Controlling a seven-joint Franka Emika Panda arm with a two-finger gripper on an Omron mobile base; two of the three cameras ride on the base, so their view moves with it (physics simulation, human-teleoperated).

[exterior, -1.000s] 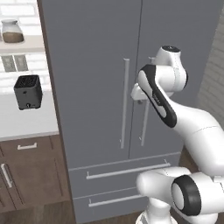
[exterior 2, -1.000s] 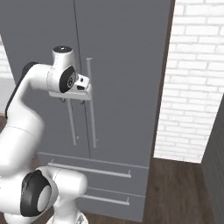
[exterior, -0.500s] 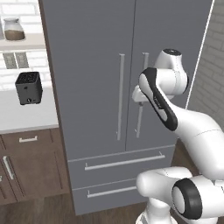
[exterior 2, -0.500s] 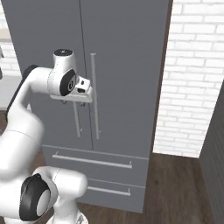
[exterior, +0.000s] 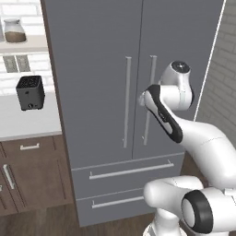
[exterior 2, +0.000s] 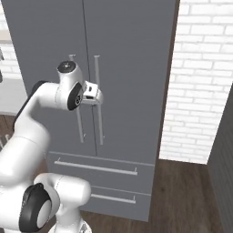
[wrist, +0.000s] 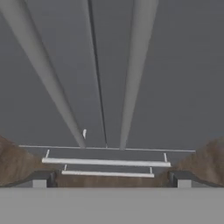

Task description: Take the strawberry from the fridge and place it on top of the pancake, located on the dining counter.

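The grey fridge [exterior: 97, 69] stands shut, both doors closed, so the strawberry is hidden. My gripper [exterior 2: 98, 96] hovers just in front of the two long vertical door handles [exterior: 126, 101], at about mid height of the doors. In the hand view the gripper [wrist: 111, 179] is open, its fingertips [wrist: 39, 179] spread wide with nothing between them. That view looks down along the two handles [wrist: 133, 74] toward the bottom drawers [wrist: 105, 162]. The pancake and the dining counter are out of view.
Left of the fridge runs a wall counter [exterior: 27, 124] with a black toaster [exterior: 30, 92] over brown cabinets [exterior: 27, 179], and a jar [exterior: 14, 30] on a shelf above. A white brick wall [exterior 2: 205, 91] flanks the fridge's right side, with wood floor [exterior 2: 182, 191] below.
The whole picture has shifted a little as the base moved. The hand stays in front of the fridge handles with its fingers still spread.
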